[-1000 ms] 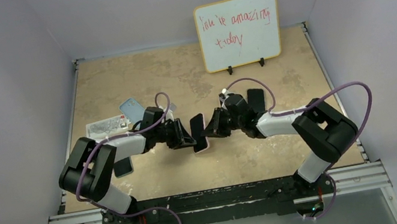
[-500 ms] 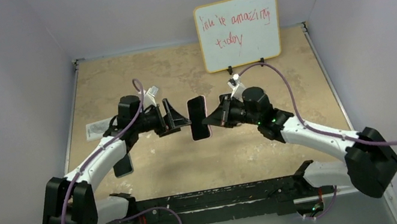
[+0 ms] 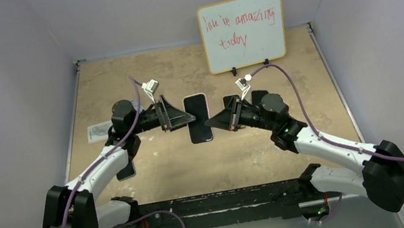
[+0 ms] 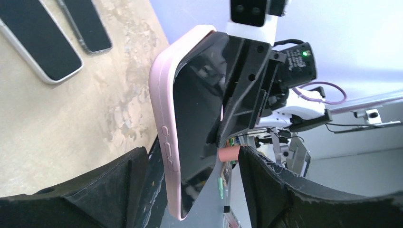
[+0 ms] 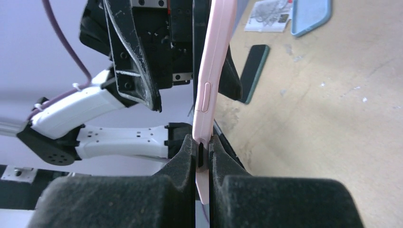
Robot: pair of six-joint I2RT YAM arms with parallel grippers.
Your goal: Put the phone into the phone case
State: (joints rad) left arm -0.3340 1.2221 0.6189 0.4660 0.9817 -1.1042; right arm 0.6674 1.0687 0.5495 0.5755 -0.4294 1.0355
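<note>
A black phone (image 4: 199, 109) sits in the pink phone case (image 4: 164, 118), and the pair is held upright in the air above the table's middle (image 3: 198, 118). My right gripper (image 5: 203, 154) is shut on the case's edge (image 5: 214, 71), gripping from the right in the top view (image 3: 213, 122). My left gripper (image 3: 179, 113) stands open just left of the phone. In the left wrist view its fingers (image 4: 100, 190) straddle the case's lower end without touching, and the left gripper (image 4: 190, 190) has wide gaps on both sides.
A whiteboard (image 3: 243, 31) stands at the back right. On the table lie a blue case (image 5: 311, 16), a leaflet (image 3: 100, 131), a dark phone (image 3: 125, 169) at the left, and two more dark handsets (image 4: 40, 42) (image 4: 85, 23) behind the right arm.
The left gripper has opened and let go of the cased phone. The right gripper has closed on it. Both arms have risen.
</note>
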